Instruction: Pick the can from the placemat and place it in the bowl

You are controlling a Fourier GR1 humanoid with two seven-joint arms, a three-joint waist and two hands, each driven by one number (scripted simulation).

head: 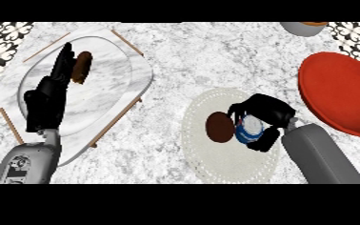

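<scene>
1. Right hand (pixel 271 107): comes in from the lower right with its grey forearm. Fingers and thumb are curled round the blue-and-white cylindrical can (pixel 247 129), so it is grasping the can.
2. The can sits inside that grasp, over the right half of the round off-white woven placemat (pixel 218 164). Only its top and a strip of blue side show between the fingers. Can't tell whether its base touches the mat or is just clear of it.
3. A dark brown round item (pixel 219 126) lies on the placemat just left of the can, close to the fingertips. Can't tell whether they touch.
4. The red round bowl (pixel 330 90) is at the right edge, partly cut off by the frame. It sits up and to the right of the placemat, apart from it. The can is not in it.
5. Left hand (pixel 45 100): at the left side, released, fingers straight and pointing up the view, holding nothing. It shows over the white marble-patterned tray (pixel 105 95), which has thin wooden rails along its sides.
6. A brown oblong item (pixel 82 66) lies on the tray just right of the left hand's fingertips.
7. Everything stands on a grey-white marble counter (pixel 211 57). A grey vessel (pixel 302 27) is cut off at the top edge, above the bowl.
</scene>
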